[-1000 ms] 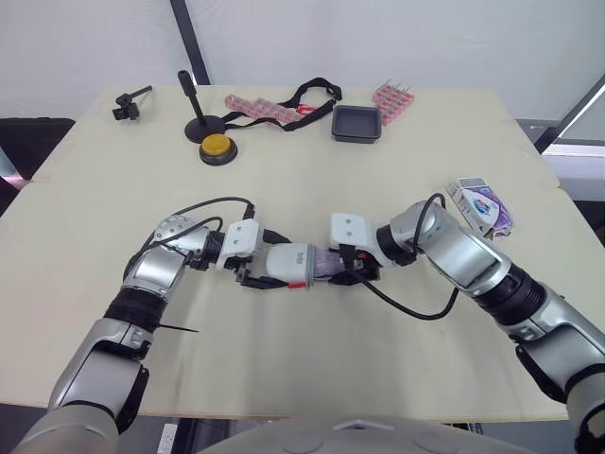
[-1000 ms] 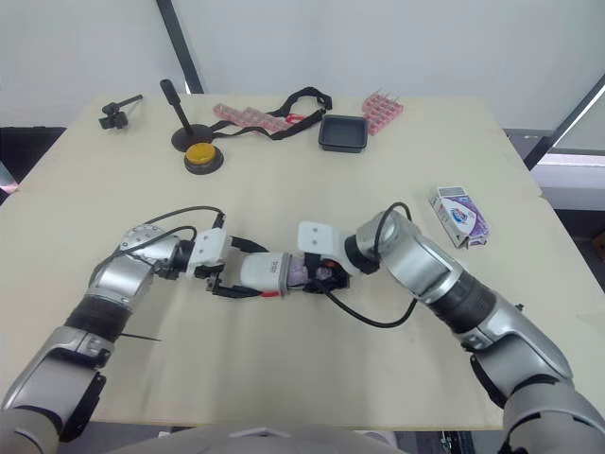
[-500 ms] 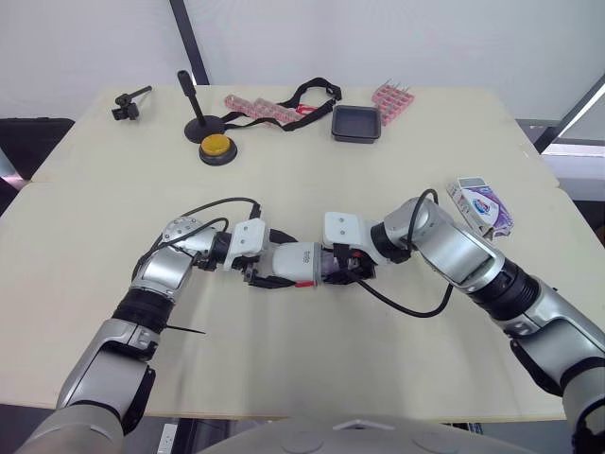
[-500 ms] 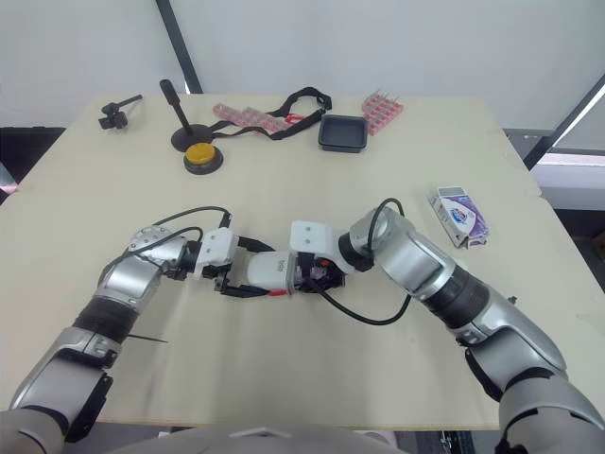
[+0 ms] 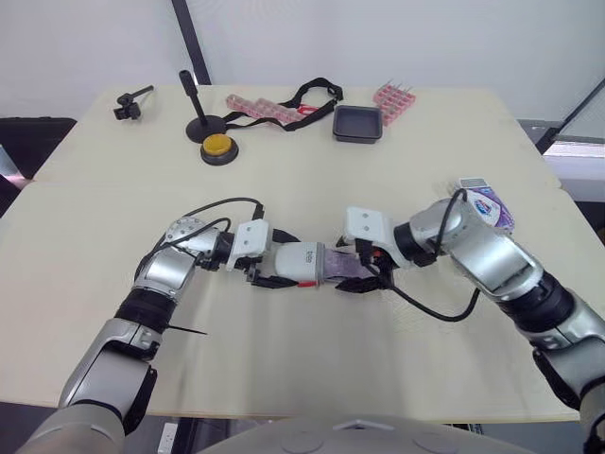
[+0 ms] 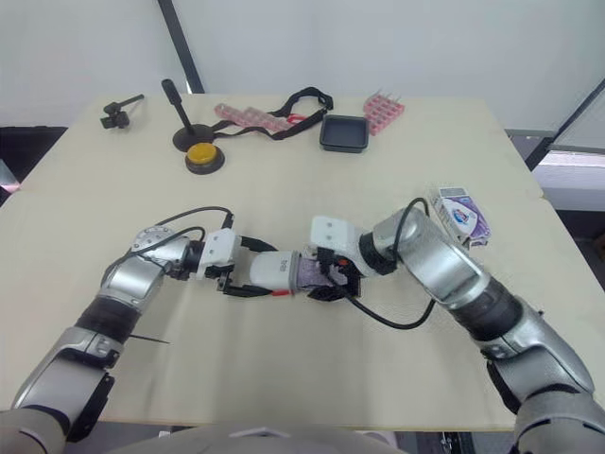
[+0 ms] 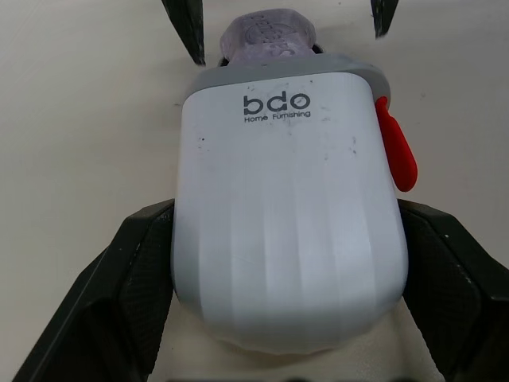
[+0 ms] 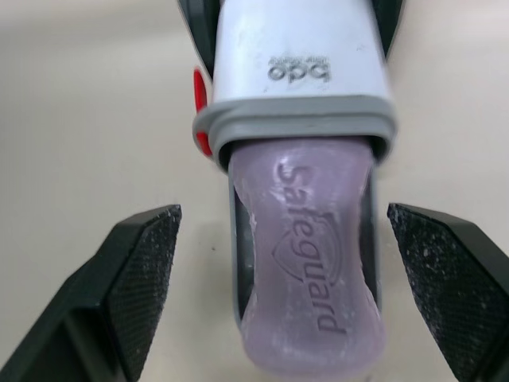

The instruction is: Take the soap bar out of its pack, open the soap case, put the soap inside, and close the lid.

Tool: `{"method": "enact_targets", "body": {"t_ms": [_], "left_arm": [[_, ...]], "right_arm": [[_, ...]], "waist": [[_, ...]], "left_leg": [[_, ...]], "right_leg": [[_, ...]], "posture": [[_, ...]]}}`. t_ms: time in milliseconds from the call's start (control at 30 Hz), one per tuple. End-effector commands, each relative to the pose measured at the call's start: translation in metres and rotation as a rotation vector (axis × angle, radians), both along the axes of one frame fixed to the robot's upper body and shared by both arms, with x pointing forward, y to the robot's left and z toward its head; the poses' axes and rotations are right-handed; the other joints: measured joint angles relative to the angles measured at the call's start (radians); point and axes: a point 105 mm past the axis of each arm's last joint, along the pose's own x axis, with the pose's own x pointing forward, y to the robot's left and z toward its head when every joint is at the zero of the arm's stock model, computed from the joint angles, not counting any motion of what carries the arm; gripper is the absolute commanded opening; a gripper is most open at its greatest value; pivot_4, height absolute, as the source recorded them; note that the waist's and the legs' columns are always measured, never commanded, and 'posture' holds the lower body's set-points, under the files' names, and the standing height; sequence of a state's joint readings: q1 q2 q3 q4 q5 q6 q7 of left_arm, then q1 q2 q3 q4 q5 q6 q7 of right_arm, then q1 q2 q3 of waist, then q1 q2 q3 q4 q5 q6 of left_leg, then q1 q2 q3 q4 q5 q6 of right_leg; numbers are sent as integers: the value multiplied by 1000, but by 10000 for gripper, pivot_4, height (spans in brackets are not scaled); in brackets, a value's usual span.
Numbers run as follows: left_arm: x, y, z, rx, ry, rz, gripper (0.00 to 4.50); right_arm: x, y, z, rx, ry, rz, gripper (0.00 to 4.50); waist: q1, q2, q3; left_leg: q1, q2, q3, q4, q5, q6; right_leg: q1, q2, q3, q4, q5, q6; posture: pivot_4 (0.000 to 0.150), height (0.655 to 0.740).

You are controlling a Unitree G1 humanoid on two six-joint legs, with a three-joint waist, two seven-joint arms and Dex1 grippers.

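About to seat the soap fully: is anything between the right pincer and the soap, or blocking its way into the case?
Nothing visible. The right pincer is open around the soap bar, which sits partly inside the soap case held by the left pincer.

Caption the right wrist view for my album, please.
Lilac soap bar sticking out of the white soap case, right pincer open around it.

Bright, even light fell from above onto the pale beige table (image 5: 312,151), leaving no dim corners. Shadows were soft and short. A faint shadow lay on the table just under the white plastic soap case (image 5: 301,260) and beneath the arms on either side of it. In the left wrist view the case's smooth shell carried no harsh glare. Beyond the case, the table's far edge ran straight, with little distortion.
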State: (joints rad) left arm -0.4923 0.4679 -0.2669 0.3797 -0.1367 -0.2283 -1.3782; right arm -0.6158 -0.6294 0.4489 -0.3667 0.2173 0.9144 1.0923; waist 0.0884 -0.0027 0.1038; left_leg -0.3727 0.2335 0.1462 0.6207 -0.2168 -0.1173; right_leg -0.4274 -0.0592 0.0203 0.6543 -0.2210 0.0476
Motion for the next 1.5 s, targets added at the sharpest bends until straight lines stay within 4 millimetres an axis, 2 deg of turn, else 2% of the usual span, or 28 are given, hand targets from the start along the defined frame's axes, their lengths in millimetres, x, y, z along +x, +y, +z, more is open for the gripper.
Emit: {"method": "enact_targets", "body": {"t_ms": [33, 167, 300, 367, 500, 633, 900, 1333, 1500], "left_arm": [[0, 2, 1, 25, -18, -14, 34804], [0, 3, 1, 32, -18, -17, 34804], [1, 4, 1, 37, -18, -19, 34804], [1, 4, 1, 39, -18, -19, 34804], [2, 2, 2, 37, -19, -18, 34804], [2, 1, 3, 36, -20, -19, 34804], [4, 3, 4, 41, -25, -10, 34804], [5, 6, 3, 59, -32, -6, 34804], [5, 6, 2, 60, -33, 0, 34804]], "right_arm": [[9, -20, 27, 100, -36, -117, 44691], [14, -53, 24, 88, -23, -231, 44691], [14, -80, 11, 17, -23, -281, 33979], [10, -87, 1, -31, -29, -268, 26513], [8, -91, -15, -91, -58, -242, 14076], [5, -82, -28, -107, -77, -202, 1122], [3, -65, -41, -99, -91, -156, 487], [5, -45, -41, -73, -99, -103, 487], [6, -31, -37, -41, -104, -78, 487]], "waist": [[1, 0, 0], [8, 0, 0], [10, 0, 0], [8, 0, 0], [5, 0, 0], [4, 0, 0], [3, 0, 0], [-10, 0, 0], [-12, 0, 0]], "left_leg": [[0, 0, 0, 0, 0, 0], [0, 0, 0, 0, 0, 0], [0, 0, 0, 0, 0, 0], [0, 0, 0, 0, 0, 0], [0, 0, 0, 0, 0, 0], [0, 0, 0, 0, 0, 1], [0, 0, 0, 0, 0, 1], [1, 0, 0, 0, 0, 1], [1, 1, 0, 0, 0, 1]], "right_leg": [[0, 0, 0, 0, 0, 0], [0, 0, 0, 0, 0, 0], [0, 0, 0, 0, 0, 0], [0, 0, 0, -1, 0, 0], [0, -1, 0, 0, 0, -1], [0, -1, 0, 0, -1, -1], [0, -1, 0, 0, -1, -2], [0, -1, 1, 1, -1, -2], [0, -1, 1, 1, -1, -2]], "posture": [[1500, 7291], [1500, 7291], [1500, 7291], [1500, 7291], [1500, 7291], [1500, 7291], [1500, 7291], [1500, 7291], [1500, 7291]]}}
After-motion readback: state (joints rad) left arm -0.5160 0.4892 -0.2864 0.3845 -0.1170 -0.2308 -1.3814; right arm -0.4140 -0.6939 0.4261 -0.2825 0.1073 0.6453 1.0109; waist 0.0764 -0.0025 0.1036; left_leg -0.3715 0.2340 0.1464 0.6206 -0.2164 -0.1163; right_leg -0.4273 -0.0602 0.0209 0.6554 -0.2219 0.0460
